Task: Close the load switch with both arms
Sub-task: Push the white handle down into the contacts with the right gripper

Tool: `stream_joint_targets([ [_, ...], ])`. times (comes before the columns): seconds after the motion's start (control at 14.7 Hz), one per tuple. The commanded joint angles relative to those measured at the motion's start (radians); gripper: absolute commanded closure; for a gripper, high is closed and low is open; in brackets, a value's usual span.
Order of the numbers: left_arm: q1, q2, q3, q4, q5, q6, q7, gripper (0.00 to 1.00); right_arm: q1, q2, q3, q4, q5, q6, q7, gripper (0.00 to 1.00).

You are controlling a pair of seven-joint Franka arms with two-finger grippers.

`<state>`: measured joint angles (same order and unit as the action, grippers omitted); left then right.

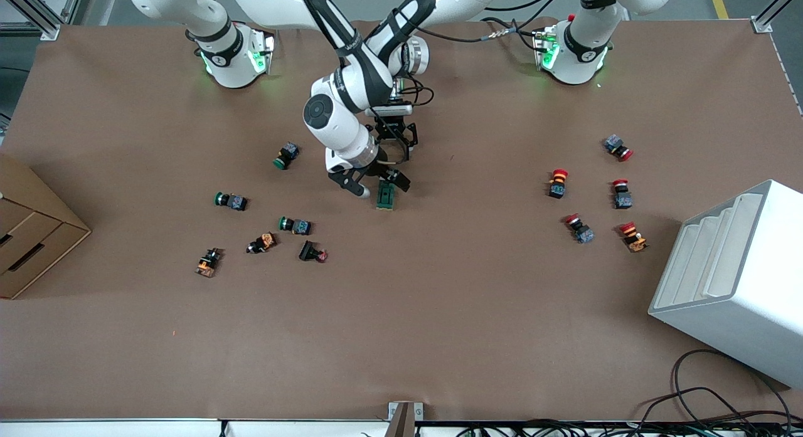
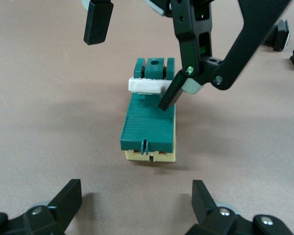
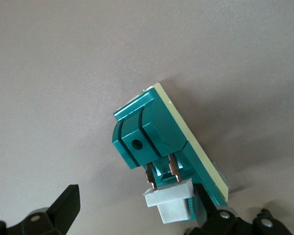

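While two open hands flank it, one load switch [image 1: 386, 195] lies flat.

The load switch [image 1: 386, 195] lies on the surface [image 1: 401, 336] at frame centre; the right gripper [image 1: 376, 185] sits at it. The left gripper [image 1: 395, 136] hangs just above it in frame.

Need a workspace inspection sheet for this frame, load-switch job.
Surface: brown matte table cover, flat.
Job's things: dark-green rectangular load switch lying mid-table, white lever on top.
Clutter: green-capped push buttons toward the right arm's end; red-capped buttons toward the left arm's end.
Grippers: right claw open, one finger touching the lever; left claw open, low at the switch's other end.
Cables: black cables at the table edge nearest the front camera.
Surroundings: brown cardboard box; white stepped rack.
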<state>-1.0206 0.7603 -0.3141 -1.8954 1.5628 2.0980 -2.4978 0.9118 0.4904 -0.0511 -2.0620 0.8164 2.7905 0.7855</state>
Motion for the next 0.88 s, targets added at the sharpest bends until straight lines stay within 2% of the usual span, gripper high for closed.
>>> stream_joint_targets([
  [0.0, -0.010, -0.032, 0.001, -0.028, -0.020, 0.002, -0.016, 0.01, -0.014, -0.015, 0.005, 0.046, 0.030, -0.002, 0.011, 0.00],
  [0.81, 0.002, -0.046, 0.003, -0.016, -0.041, 0.002, -0.004, 0.00, -0.050, -0.001, 0.004, 0.091, 0.020, -0.017, 0.006, 0.00],
])
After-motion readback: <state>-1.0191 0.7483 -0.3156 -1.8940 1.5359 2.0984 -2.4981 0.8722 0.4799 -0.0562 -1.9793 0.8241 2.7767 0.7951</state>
